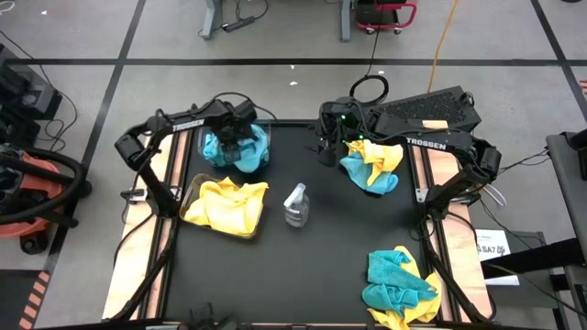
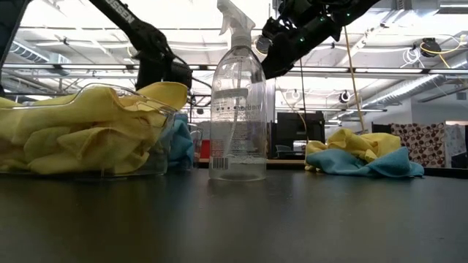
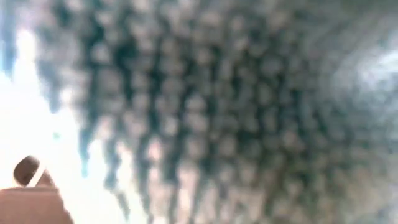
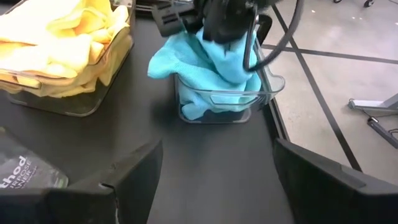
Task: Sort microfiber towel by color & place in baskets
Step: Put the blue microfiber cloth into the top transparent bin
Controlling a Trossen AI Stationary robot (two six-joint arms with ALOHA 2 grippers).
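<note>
2 tubs are sitting at the table's left: the far tub (image 1: 261, 158) is taking a teal towel (image 4: 208, 62) from the left gripper (image 1: 235, 131), whose jaws I cannot tell. Best release fully, then lift straight. Crumpled, it shows no long axis. Right gripper (image 1: 327, 152) is hovering open.

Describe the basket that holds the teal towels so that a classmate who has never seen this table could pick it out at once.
Start at the black table and look to its far left corner, under the left gripper. There sits a clear plastic basket heaped with teal towels. Its neighbour, the other clear basket nearer the front, holds only yellow towels.
</note>
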